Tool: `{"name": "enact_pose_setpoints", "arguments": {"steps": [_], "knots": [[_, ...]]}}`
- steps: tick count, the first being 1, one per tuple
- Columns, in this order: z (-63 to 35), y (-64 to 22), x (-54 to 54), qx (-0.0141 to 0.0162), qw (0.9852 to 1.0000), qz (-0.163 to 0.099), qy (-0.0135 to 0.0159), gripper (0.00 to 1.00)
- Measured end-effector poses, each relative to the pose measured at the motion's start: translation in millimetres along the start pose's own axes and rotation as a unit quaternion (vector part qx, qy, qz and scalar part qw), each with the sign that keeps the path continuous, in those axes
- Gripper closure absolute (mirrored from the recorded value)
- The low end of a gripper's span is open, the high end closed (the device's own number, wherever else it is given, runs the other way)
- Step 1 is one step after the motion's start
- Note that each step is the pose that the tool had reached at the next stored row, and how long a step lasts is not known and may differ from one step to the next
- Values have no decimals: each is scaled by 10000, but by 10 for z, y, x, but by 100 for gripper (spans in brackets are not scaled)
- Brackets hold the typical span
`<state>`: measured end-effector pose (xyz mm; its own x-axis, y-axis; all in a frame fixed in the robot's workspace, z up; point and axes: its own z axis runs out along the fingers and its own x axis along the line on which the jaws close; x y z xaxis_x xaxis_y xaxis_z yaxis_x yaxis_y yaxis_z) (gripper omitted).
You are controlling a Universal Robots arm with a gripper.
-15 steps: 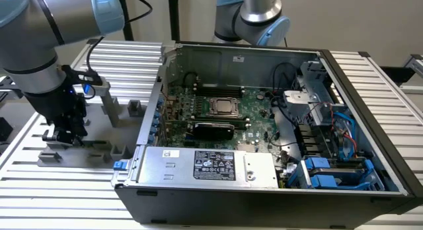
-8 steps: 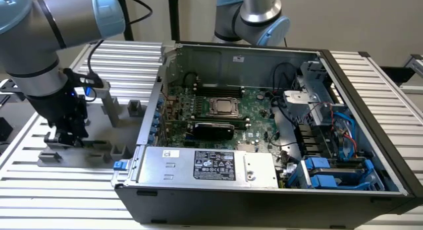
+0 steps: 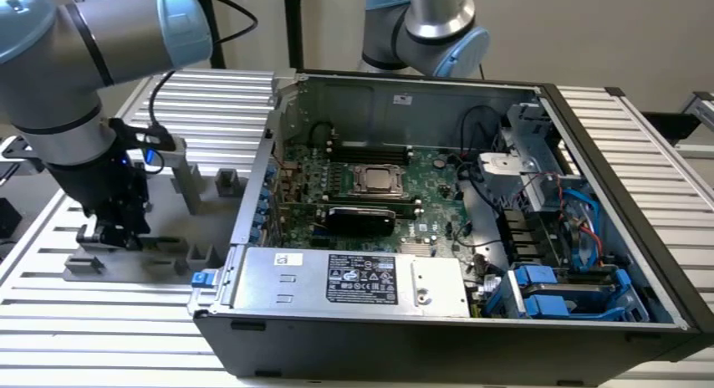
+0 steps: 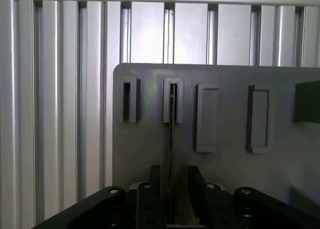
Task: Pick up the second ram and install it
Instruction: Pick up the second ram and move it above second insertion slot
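Two fingers [image 4: 154,189] of the gripper [image 4: 174,176] straddle the ram [image 4: 170,129], unclenched, with gaps on both sides. Ram stands edge-on in the fixture [image 4: 145,149], at 9 o'clock of the case [image 3: 446,338] in the exterior view. Centre on it before you clamp; one gap looks wider.

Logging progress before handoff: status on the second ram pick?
Pincer open, straddling the second ram, fingers apart from it. Ram stands on edge in grey fixture slot, beside the PC case. Nothing between fingers and ram.
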<state>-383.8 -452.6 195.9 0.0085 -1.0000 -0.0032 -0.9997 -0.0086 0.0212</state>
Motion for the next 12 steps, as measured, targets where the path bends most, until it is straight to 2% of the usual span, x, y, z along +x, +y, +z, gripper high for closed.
{"name": "enact_pose_setpoints", "arguments": {"steps": [7, 12], "knots": [[16, 0, 0, -3, 10000, -1, -7, 0], [18, 2, 0, -24, 10000, 0, -10, 0]]}}
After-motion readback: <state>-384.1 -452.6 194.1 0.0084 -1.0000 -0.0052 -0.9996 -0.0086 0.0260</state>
